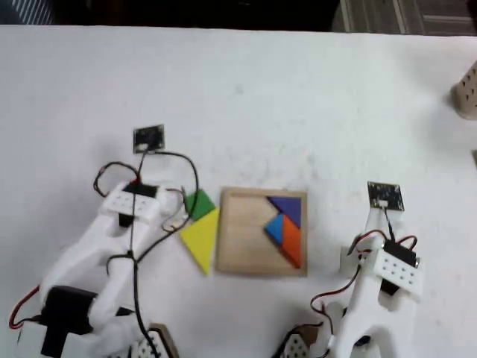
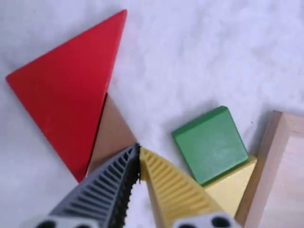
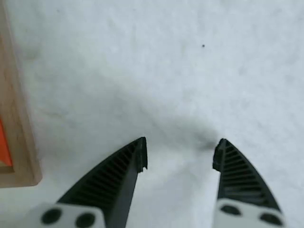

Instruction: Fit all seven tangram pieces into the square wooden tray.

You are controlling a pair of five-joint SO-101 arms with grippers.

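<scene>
Two pieces, red triangle (image 2: 66, 90) and green square (image 2: 209, 142), flank my closed left gripper (image 2: 138, 156); the tray (image 3: 19, 123) lies beside my open right gripper (image 3: 180, 154).

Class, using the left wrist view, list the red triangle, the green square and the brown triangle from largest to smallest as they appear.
1. red triangle: clearly the largest.
2. green square.
3. brown triangle: smallest as seen, but partly hidden, so its full size is unsure.
</scene>
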